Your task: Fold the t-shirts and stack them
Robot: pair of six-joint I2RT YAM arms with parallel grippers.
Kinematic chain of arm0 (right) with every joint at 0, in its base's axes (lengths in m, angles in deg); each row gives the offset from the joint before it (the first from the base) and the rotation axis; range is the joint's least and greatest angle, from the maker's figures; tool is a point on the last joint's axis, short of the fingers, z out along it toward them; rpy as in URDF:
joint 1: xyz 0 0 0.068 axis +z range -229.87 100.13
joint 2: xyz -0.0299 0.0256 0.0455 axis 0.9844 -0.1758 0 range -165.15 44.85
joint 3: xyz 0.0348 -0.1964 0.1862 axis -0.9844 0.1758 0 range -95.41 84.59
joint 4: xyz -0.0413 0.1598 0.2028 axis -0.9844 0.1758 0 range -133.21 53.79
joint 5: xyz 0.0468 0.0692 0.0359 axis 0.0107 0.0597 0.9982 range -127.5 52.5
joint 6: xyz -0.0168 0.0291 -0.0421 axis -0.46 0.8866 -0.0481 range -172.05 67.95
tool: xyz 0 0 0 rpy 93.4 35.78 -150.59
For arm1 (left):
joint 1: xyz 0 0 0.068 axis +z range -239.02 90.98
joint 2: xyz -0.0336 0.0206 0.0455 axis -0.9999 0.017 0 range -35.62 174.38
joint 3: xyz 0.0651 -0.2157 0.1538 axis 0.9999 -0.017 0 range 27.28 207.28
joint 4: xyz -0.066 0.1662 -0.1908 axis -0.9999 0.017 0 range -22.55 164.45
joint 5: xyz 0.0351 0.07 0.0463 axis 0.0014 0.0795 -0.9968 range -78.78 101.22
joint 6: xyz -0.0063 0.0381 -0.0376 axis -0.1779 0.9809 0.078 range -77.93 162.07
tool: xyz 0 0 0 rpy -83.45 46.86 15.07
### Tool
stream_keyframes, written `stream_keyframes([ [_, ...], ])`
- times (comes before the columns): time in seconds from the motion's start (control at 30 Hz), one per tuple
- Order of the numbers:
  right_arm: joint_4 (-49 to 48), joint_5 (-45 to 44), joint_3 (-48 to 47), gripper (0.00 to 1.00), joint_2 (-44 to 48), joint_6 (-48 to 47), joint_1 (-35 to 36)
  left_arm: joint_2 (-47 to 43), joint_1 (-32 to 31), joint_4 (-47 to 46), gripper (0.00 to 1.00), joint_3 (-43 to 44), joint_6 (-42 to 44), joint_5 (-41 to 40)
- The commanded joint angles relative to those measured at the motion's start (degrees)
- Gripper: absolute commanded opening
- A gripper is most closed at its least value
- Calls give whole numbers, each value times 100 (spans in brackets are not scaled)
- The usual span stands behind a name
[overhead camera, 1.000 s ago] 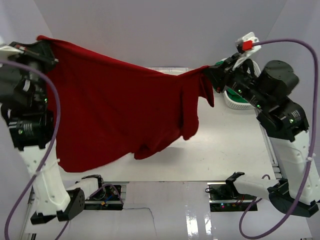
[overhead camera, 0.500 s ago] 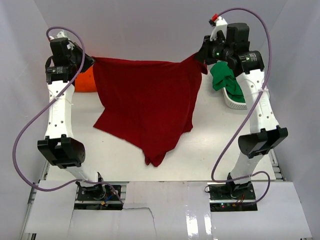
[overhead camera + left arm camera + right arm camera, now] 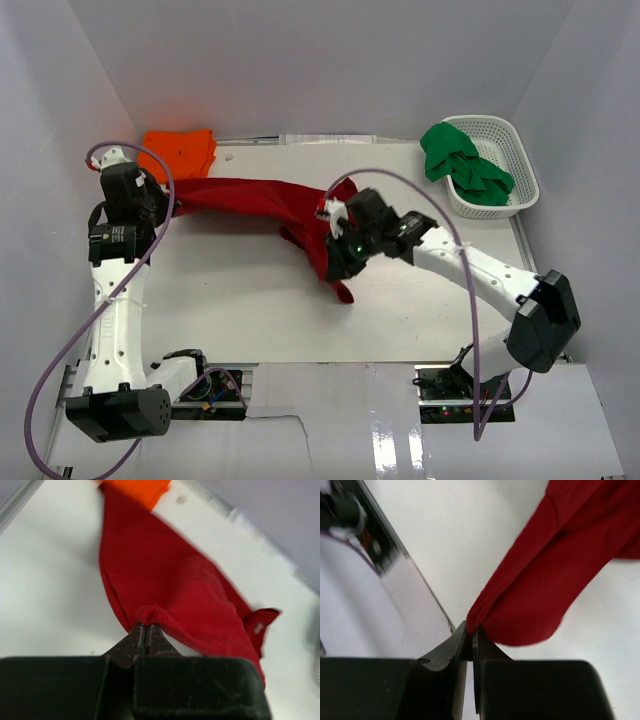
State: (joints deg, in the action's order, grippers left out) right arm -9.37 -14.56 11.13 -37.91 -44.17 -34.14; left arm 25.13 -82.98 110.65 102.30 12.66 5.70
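Here's the dark red shirt (image 3: 250, 197), held up over the white table (image 3: 230, 300) and pulled into a long, rumpled band. It runs from the left side to the middle, then bends toward the near edge and ends in a bunched, drooping tail. It's soft matte knit, no print and no sheen, with deep folds along its length. One loose flap sticks up at the far side of the bend.

At the left end, the left gripper (image 3: 146, 630) has its dark fingers pressed together with barely a sliver between them. They're nipping a small rolled hem of the red cloth. From that pinch the fabric hangs in loose folds above the tabletop.

Over to the right gripper (image 3: 471, 632), and it's the same story: jaws closed tight on a folded red edge. The cloth sweeps away from the tips in a smooth, rounded lobe, casting a soft shadow on the table.

In the far-left corner sits the orange shirt (image 3: 178, 152), bright and squarish, lying fairly flat. In the left wrist view the red cloth reaches right up to it.

In the far-right corner is a white plastic basket (image 3: 522, 170), oblong with lattice walls. The green shirt (image 3: 455, 160) is crumpled there, part inside and part spilling over the left rim.
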Motion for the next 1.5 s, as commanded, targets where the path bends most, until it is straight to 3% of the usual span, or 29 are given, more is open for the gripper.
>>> stream_keyframes([
  [0.0, -623, 245, 804, 11, -108, 653, 593, -37, 20, 435, 0, -601, 234, -564],
  [0.03, -720, 455, 1067, 22, -283, 758, 847, -115, 20, 426, 0, -925, 190, -712],
  [0.07, -835, 622, 1070, 22, -371, 794, 928, -160, 20, 426, 0, -1067, 190, -757],
  [0.1, -1036, 755, 1235, 40, -416, 829, 998, -186, 20, 400, 0, -1191, 138, -792],
  [0.2, -1301, 652, 1447, 58, -197, 1031, 1078, -204, 20, 374, 0, -1446, 50, -1117],
  [0.37, -353, -526, 1298, 60, 58, 803, 1069, -73, 20, 321, 0, -1596, 5, -1574],
  [0.67, -352, -1660, 1606, 60, -363, 1014, 946, -125, 20, 127, 0, -1921, -153, -1716],
  [1.0, -625, -1916, 1694, 60, -732, 1137, 191, -380, 20, 57, 0, -2123, -118, -1760],
  [1.47, -862, -2083, 1869, 56, -1286, 1198, 76, -512, 20, 39, 0, -2255, -74, -1821],
])
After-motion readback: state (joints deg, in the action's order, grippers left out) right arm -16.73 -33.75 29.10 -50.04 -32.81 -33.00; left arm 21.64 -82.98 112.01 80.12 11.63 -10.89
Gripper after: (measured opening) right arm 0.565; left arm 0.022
